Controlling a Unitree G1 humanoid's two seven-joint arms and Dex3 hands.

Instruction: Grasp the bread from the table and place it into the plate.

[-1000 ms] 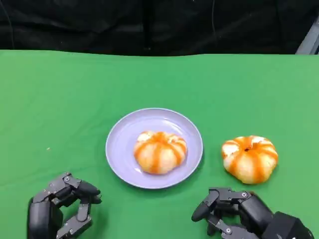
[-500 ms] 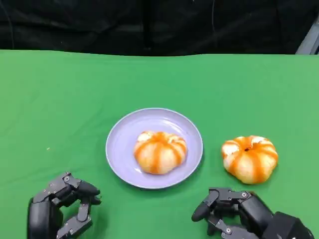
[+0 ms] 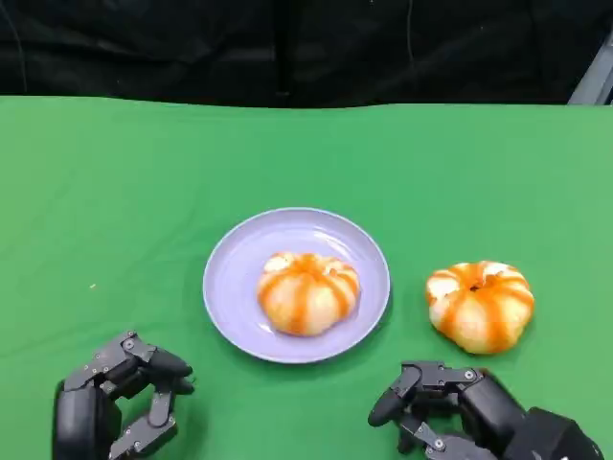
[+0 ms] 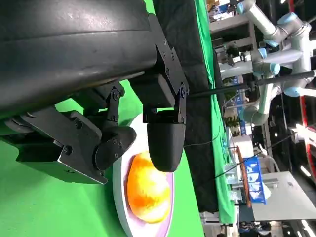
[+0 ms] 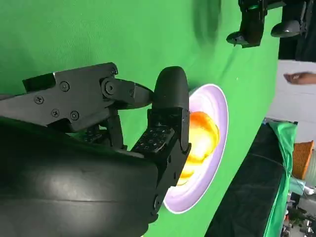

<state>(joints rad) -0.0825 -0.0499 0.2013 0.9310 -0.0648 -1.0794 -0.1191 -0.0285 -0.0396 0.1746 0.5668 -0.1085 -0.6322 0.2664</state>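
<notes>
A lavender plate (image 3: 235, 278) sits mid-table with a round orange-striped bread (image 3: 307, 291) lying in it. A second orange-striped bread (image 3: 479, 304) rests on the green cloth to the plate's right. My right hand (image 3: 450, 412) hovers at the near edge, just in front of that loose bread, fingers closed and holding nothing. My left hand (image 3: 120, 402) is at the near left, apart from the plate, fingers closed and holding nothing. The left wrist view shows my left hand (image 4: 123, 128) before the plate (image 4: 118, 192) and its bread (image 4: 145, 192). The right wrist view shows my right hand (image 5: 143, 123), plate (image 5: 215, 148) and bread (image 5: 200, 140).
A green cloth (image 3: 115, 192) covers the table, ending at a black backdrop (image 3: 287, 48) along the far edge. In the right wrist view my left hand (image 5: 254, 22) appears far off, and a person's hand (image 5: 298, 78) shows beyond the table.
</notes>
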